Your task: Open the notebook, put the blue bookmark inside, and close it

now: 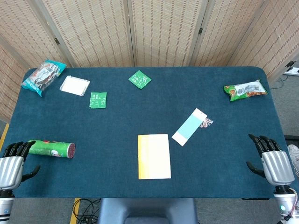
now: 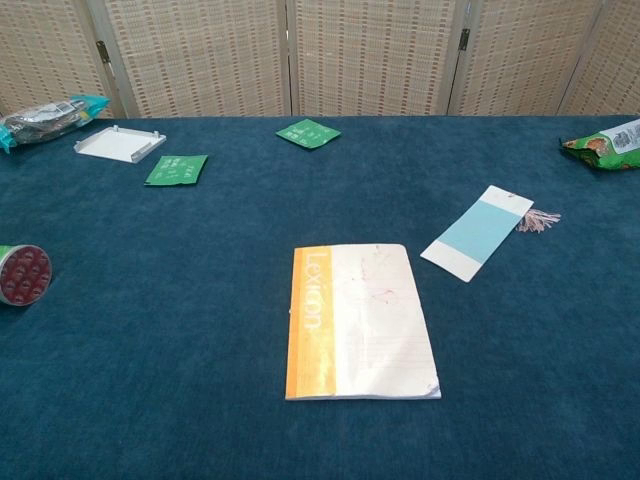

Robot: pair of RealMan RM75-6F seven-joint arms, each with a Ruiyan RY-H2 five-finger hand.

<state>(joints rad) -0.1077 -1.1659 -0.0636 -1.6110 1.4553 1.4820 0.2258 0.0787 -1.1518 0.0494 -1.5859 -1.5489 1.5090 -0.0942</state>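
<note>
Notebook (image 1: 154, 156) lies closed on the worktop (image 1: 117, 126); both robot hands, left (image 1: 11, 165) and right (image 1: 273, 163), hover empty, fingers apart. I'd lift the cover's free right edge.

Count of things on or above the blue table

One closed notebook (image 1: 154, 156), one blue bookmark (image 1: 189, 127), two green sachets (image 1: 98, 100) (image 1: 139, 79), two snack bags (image 1: 43, 76) (image 1: 245, 90), one green crisp can (image 1: 51, 148), one white tray (image 1: 74, 85), and two hands: left hand (image 1: 13, 163), right hand (image 1: 273, 161)
</note>
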